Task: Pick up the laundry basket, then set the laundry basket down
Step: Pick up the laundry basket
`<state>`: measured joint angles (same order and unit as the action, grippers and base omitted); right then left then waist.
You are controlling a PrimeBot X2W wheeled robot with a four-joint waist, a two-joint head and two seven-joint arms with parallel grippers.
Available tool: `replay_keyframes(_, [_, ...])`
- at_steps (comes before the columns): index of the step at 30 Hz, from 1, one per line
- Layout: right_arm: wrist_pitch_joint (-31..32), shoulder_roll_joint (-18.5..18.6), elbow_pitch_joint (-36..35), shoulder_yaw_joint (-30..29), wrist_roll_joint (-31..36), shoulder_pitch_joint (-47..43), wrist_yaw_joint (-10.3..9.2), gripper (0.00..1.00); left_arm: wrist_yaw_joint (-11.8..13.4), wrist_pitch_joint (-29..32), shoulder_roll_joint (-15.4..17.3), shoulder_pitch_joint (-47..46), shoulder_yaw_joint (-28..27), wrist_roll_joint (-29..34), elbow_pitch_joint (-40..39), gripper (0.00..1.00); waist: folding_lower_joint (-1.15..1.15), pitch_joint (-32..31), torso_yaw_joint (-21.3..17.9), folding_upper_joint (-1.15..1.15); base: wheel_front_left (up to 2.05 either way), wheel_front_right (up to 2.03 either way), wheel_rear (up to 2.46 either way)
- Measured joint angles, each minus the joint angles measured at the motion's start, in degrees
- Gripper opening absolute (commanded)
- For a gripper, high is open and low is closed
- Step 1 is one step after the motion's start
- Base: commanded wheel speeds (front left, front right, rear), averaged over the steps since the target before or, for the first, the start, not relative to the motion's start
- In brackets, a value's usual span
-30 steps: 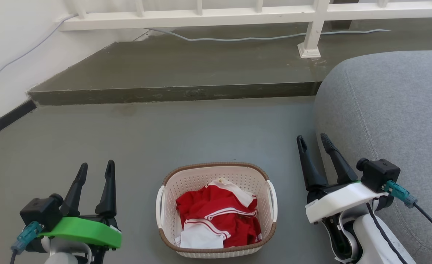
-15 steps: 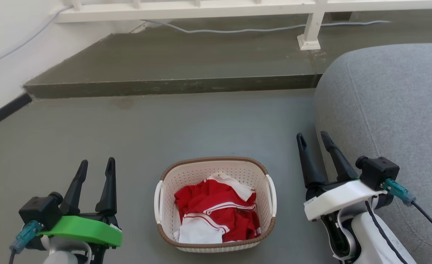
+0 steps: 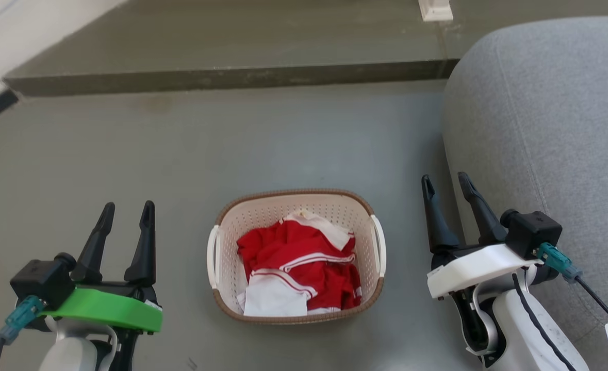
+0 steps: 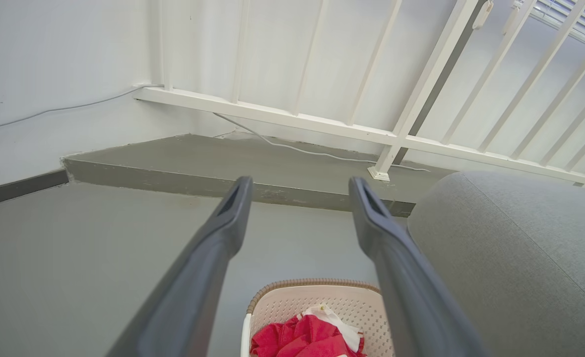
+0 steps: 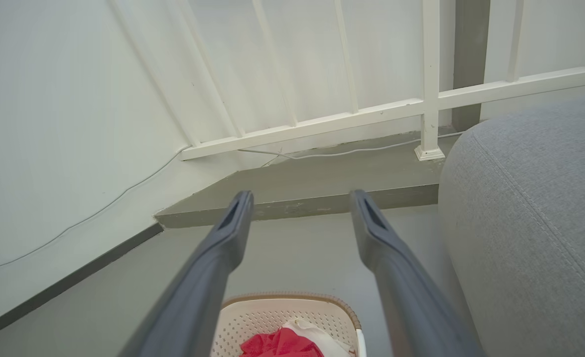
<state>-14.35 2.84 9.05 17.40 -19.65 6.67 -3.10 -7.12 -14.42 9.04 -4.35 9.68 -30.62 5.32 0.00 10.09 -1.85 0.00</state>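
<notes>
The laundry basket stands upright on the gray floor, toward 6 o'clock in the head view, with its brown rim facing up and 1 white handle on each short side. A crumpled pile of red and white clothes lies inside it. The left gripper hangs at about 8 o'clock from the basket, well apart from it, its 2 dark fingers spread and grasping nothing. The right gripper hangs at about 3 o'clock from the basket, near its right handle but not touching it, fingers likewise parted and empty, tips pointing toward 12 o'clock. Just beside that gripper, at its 3 o'clock, rises a gray sofa. A low step crosses the floor at 12 o'clock from the basket. In the left wrist view, a white railing runs along the wall beyond the step, and a thin cable lies on the step beneath it.
</notes>
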Motion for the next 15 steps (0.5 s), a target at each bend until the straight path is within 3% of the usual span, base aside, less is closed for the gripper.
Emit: replay_keyframes(15, [-0.23,0.03,2.16,0.74,-0.07,5.87,-2.14,1.0,-0.01,0.0,5.26,-5.99,5.27,-4.52,3.5,1.0,0.0,12.14,-0.68,0.0,0.0,0.0,0.0])
